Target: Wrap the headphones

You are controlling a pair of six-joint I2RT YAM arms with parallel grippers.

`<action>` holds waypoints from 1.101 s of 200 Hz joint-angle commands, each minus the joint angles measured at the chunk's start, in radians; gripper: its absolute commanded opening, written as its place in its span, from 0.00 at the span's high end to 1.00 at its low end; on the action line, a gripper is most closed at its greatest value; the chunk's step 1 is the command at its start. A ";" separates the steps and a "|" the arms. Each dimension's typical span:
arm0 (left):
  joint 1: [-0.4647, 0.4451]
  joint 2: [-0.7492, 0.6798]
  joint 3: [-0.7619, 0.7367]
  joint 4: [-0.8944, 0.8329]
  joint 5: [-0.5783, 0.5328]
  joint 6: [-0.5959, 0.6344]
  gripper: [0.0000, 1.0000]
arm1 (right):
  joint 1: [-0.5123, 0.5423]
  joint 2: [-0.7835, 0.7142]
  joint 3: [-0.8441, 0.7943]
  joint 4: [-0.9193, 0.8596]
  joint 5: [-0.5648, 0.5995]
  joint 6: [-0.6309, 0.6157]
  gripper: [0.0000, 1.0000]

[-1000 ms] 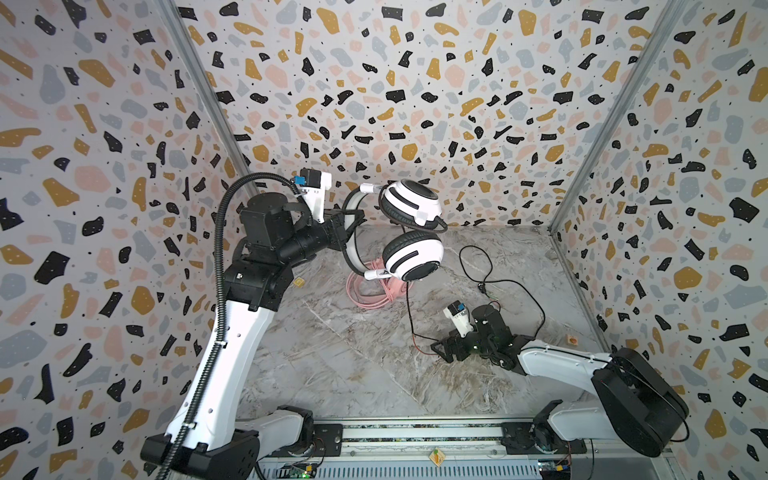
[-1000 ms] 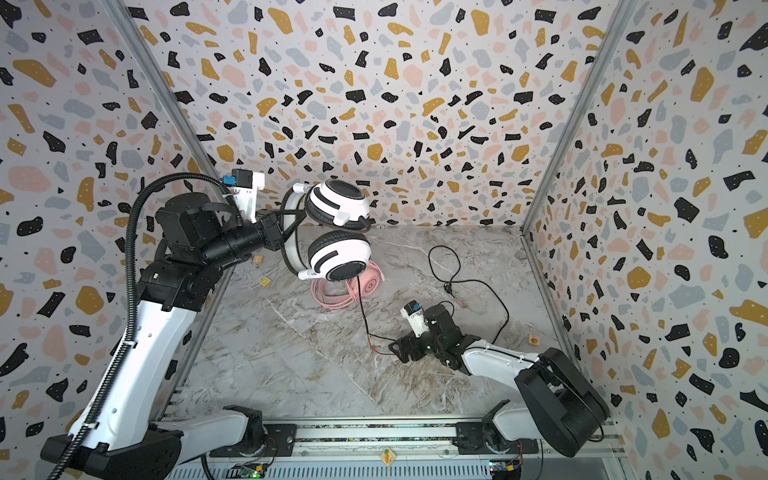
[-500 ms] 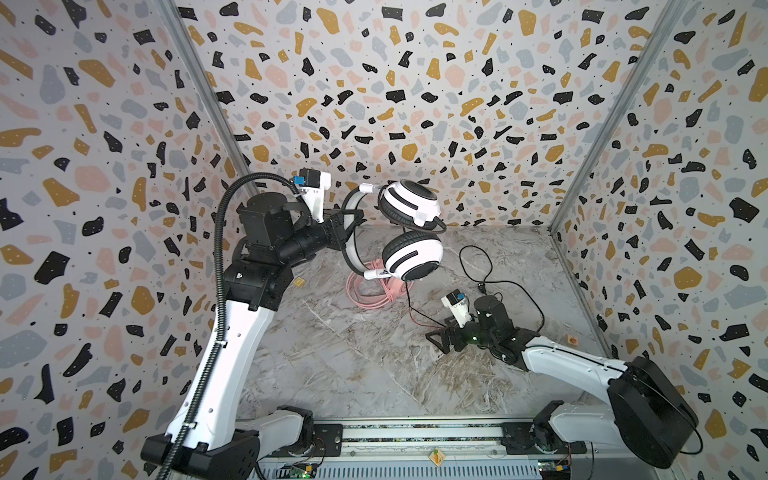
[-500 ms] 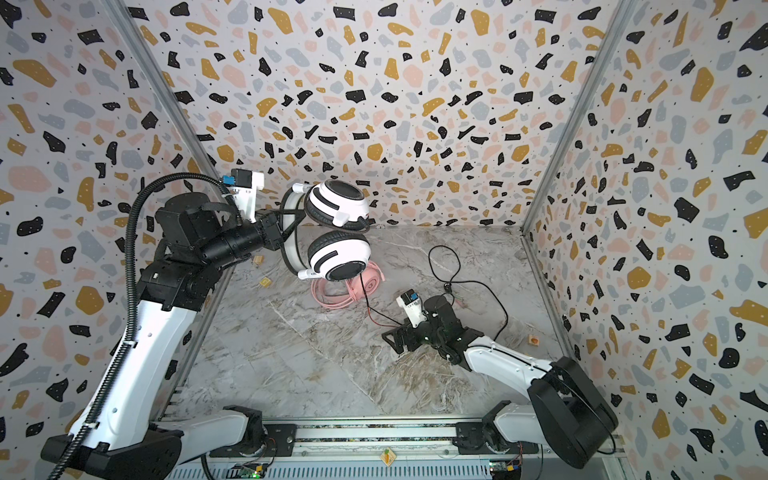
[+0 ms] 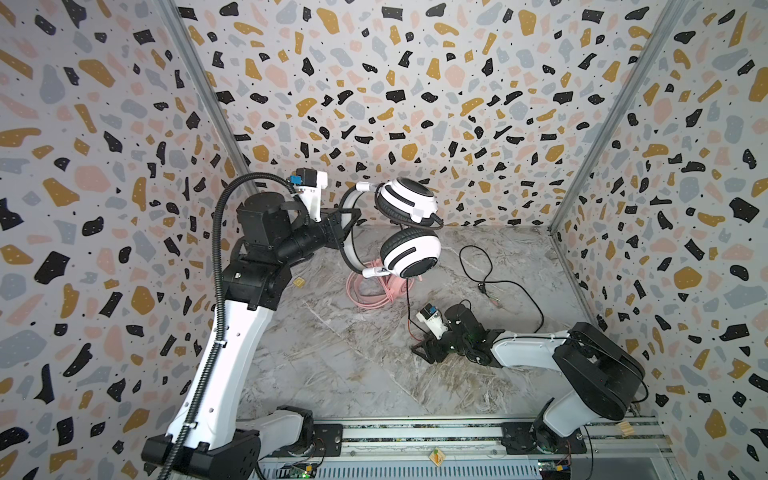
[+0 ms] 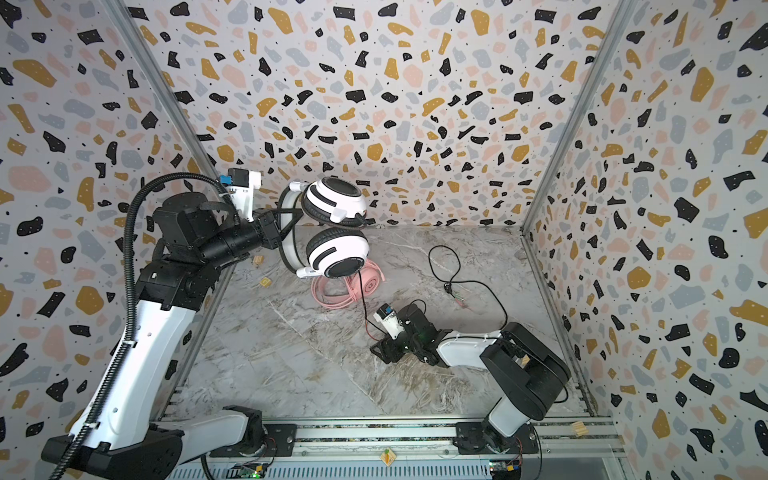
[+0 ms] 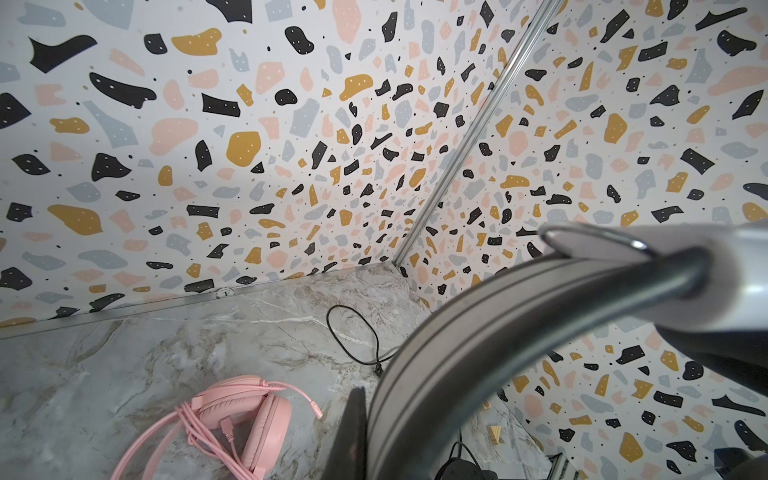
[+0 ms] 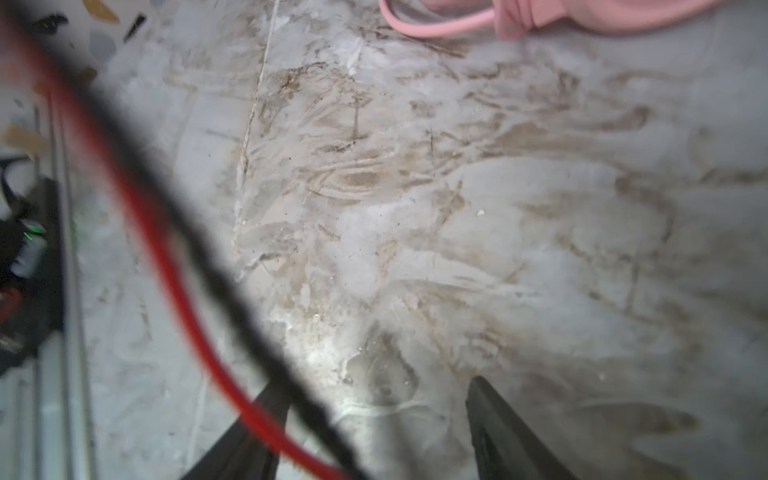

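Observation:
The white-and-black headphones [image 5: 409,226] [image 6: 336,226] hang in the air, ear cups one above the other. My left gripper [image 5: 347,220] [image 6: 286,220] is shut on their headband [image 7: 498,332], one finger [image 7: 352,432] showing beside it. Their black cable [image 5: 478,266] drops from the lower cup to my right gripper [image 5: 424,347] [image 6: 380,349], then loops over the table. In the right wrist view the cable [image 8: 199,249], black with a red strand, crosses one finger; my right gripper [image 8: 374,395] stands open low over the table. The pink headphones [image 5: 376,286] [image 7: 249,415] lie wrapped below the white pair.
The marble table [image 5: 332,374] is boxed in by patterned walls on three sides. A metal rail [image 5: 415,432] runs along the front edge. Small wooden blocks [image 6: 258,260] lie near the left wall, and the cable's plug [image 5: 482,286] lies behind my right arm.
My right gripper shifted a little left over the table near the hanging cable and its jaws narrowed. The left gripper and the white-and-black headphones held still.

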 commanded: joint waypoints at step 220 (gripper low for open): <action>0.130 0.205 -0.090 0.271 -0.757 -0.107 1.00 | 0.314 -0.725 0.052 -0.544 0.440 0.064 1.00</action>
